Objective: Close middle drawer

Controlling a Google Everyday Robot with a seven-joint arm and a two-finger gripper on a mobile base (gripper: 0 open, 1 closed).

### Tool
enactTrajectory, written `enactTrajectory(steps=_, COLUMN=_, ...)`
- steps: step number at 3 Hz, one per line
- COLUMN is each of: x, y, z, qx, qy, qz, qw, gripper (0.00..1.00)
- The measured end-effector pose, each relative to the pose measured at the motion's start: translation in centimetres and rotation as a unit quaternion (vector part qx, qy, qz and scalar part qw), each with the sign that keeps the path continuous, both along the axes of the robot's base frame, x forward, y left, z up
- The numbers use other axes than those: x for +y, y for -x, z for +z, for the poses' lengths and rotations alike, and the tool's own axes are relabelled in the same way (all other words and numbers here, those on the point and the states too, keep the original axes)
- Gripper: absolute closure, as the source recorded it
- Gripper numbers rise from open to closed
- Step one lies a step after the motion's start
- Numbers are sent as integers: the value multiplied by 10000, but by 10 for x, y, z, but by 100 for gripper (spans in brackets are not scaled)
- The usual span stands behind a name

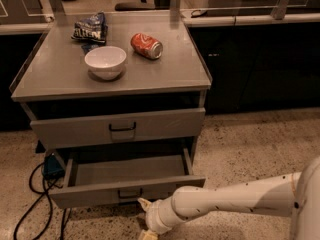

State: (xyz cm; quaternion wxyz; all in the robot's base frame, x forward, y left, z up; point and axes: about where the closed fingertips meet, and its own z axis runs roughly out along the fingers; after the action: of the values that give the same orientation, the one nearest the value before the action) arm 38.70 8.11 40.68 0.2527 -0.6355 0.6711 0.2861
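Note:
The middle drawer point(100, 196) of the grey cabinet is pulled out, and its plain grey tray point(130, 170) shows empty. Its flat front has a small dark centre handle point(129, 193). My gripper point(145, 219) is low in front of the cabinet, just below and right of that handle. It points left at the end of my white arm point(230, 200). Its fingers are apart, one fingertip point(144, 203) touching or nearly touching the drawer front's lower edge. It holds nothing.
The drawer above point(75, 131) is shut and has a bolder black handle point(122, 128). On the cabinet top point(55, 81) are a white bowl point(105, 61), a red can point(147, 45) lying on its side and a chip bag point(91, 28). Black cables point(35, 194) lie on the floor at the left.

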Motion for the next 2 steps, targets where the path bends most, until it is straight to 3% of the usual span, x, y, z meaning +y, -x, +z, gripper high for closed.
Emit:
enactTrajectory(steps=1, x=-9, y=-19, z=3, qx=56, qy=41, qz=75, qw=9999, gripper=0)
enactTrajectory(steps=2, x=10, y=-48, z=-16, qx=381, qy=183, qz=248, qw=9988, gripper=0)
